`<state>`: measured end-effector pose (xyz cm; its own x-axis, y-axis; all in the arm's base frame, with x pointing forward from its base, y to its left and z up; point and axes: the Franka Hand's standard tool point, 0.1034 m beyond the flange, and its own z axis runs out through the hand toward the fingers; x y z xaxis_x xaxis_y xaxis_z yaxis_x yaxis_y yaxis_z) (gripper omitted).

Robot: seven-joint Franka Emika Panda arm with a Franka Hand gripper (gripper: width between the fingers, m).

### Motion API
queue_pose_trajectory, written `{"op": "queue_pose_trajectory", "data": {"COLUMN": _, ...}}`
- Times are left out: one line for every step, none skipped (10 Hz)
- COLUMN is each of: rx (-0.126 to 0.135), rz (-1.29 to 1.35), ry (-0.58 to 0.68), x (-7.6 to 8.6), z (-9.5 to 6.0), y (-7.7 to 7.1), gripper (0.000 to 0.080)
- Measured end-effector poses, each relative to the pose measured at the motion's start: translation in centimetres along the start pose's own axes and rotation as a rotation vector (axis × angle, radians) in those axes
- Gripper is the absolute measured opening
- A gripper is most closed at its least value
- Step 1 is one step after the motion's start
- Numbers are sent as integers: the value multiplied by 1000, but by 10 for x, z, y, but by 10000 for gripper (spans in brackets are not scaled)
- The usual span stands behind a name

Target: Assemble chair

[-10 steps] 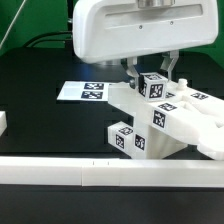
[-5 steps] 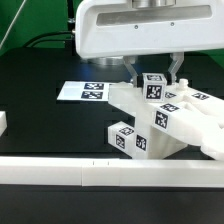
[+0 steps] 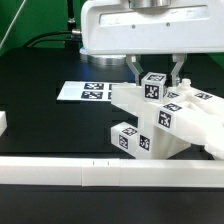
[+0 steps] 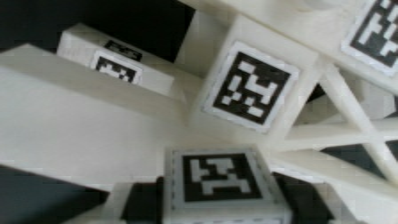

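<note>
The part-built chair (image 3: 185,128) is a cluster of white tagged parts on the black table, at the exterior view's right. A small tagged leg block (image 3: 153,86) stands on top of it. My gripper (image 3: 155,78) comes down from above and is shut on that leg block, one finger on each side. The wrist view shows the same leg block (image 4: 217,178) between my dark fingers (image 4: 150,201), with the gripper (image 4: 221,198) closed round it. Beyond it lie the chair's X-braced frame (image 4: 347,120) and a large tag (image 4: 258,85). Another tagged block (image 3: 128,138) sits low at the chair's front.
The marker board (image 3: 84,92) lies flat behind the chair, toward the exterior view's left. A long white rail (image 3: 90,174) runs along the table's front edge. A small white block (image 3: 3,122) stands at the far left.
The gripper's housing has shifted slightly toward the exterior view's right. The leg block stays held in nearly the same spot on the chair.
</note>
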<state>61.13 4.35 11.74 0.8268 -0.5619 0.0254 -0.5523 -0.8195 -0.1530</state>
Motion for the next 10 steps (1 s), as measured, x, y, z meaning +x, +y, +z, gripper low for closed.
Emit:
{"op": "queue_pose_trajectory", "data": {"rx": 6, "rz": 122, "ry": 11, "x": -1, "z": 1, "y": -5, "gripper": 287}}
{"op": "queue_pose_trajectory", "data": {"rx": 11, "rz": 145, "ry": 18, "x": -1, "z": 1, "y": -7, "gripper": 287}}
{"op": "queue_pose_trajectory", "data": {"rx": 18, "rz": 195, "ry": 15, "x": -1, "z": 1, "y": -8, "gripper": 287}}
{"op": "queue_pose_trajectory", "data": {"rx": 18, "rz": 167, "ry": 15, "x": -1, "z": 1, "y": -8, "gripper": 287}}
{"op": "queue_pose_trajectory", "data": {"rx": 17, "rz": 94, "ry": 16, "x": -1, "z": 1, "y": -8, "gripper": 542}}
{"op": "queue_pose_trajectory", "data": {"rx": 17, "rz": 57, "ry": 17, "x": -1, "z": 1, "y": -9, "gripper": 542}}
{"op": "queue_pose_trajectory", "data": {"rx": 17, "rz": 6, "ry": 16, "x": -2, "z": 1, "y": -10, "gripper": 620}}
{"op": "queue_pose_trajectory", "data": {"rx": 17, "rz": -77, "ry": 15, "x": -3, "z": 2, "y": -12, "gripper": 642}}
{"op": "queue_pose_trajectory", "data": {"rx": 16, "rz": -185, "ry": 16, "x": -3, "z": 2, "y": -12, "gripper": 648}}
{"op": "queue_pose_trajectory", "data": {"rx": 16, "rz": -257, "ry": 17, "x": -3, "z": 2, "y": -11, "gripper": 648}}
